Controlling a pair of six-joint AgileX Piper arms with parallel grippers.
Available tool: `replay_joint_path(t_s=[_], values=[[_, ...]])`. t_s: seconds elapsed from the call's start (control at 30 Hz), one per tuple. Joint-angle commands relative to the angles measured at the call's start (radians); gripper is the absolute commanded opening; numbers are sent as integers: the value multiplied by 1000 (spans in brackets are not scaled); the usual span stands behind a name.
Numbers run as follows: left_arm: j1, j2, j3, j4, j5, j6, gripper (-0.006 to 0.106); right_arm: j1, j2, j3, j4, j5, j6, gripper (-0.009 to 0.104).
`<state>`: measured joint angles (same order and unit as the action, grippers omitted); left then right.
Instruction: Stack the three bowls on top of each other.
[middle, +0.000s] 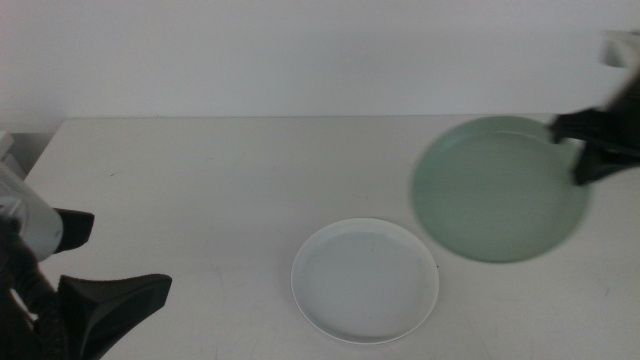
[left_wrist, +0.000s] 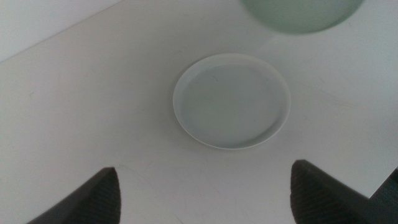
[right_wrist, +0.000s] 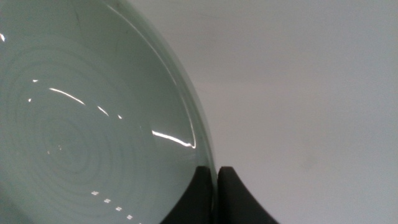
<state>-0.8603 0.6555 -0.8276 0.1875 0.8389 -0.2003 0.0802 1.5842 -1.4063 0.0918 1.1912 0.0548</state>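
Two of the bowls show. A pale mint green bowl (middle: 500, 190) hangs tilted and blurred over the table's right side. My right gripper (middle: 568, 135) is shut on its far right rim, and in the right wrist view the two jaws (right_wrist: 215, 180) pinch the edge of the green bowl (right_wrist: 81, 124). A white bowl (middle: 365, 280) lies flat near the front centre; the green bowl's edge reaches just past its upper right rim. My left gripper (middle: 115, 262) waits open at the front left, facing the white bowl (left_wrist: 231, 101) with nothing between its jaws (left_wrist: 205, 199). The green bowl (left_wrist: 298, 15) shows beyond it.
The white table (middle: 200, 170) ends at a pale wall behind. A small white object (middle: 620, 45) sits at the far right edge of the middle view.
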Motion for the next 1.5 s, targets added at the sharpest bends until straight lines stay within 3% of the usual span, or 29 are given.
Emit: replay_joint_path(t_s=[0.0, 0.27, 0.73, 0.83, 1.17, 1.47], values=[[-7, 2, -29, 11, -67, -7, 105, 63, 4, -64, 12, -16, 38, -1], [-7, 2, -29, 11, -67, -7, 105, 251, 173, -112, 91, -119, 71, -1], [-7, 2, -29, 11, -67, -7, 105, 306, 345, -112, 130, -164, 91, 1], [-7, 2, -29, 11, -67, -7, 105, 306, 344, -112, 134, -166, 91, 9], [-7, 2, -29, 11, -67, -7, 105, 306, 341, -153, 139, -85, 88, 49], [-7, 2, -29, 11, -67, -7, 105, 300, 330, -403, 85, 76, 57, 52]])
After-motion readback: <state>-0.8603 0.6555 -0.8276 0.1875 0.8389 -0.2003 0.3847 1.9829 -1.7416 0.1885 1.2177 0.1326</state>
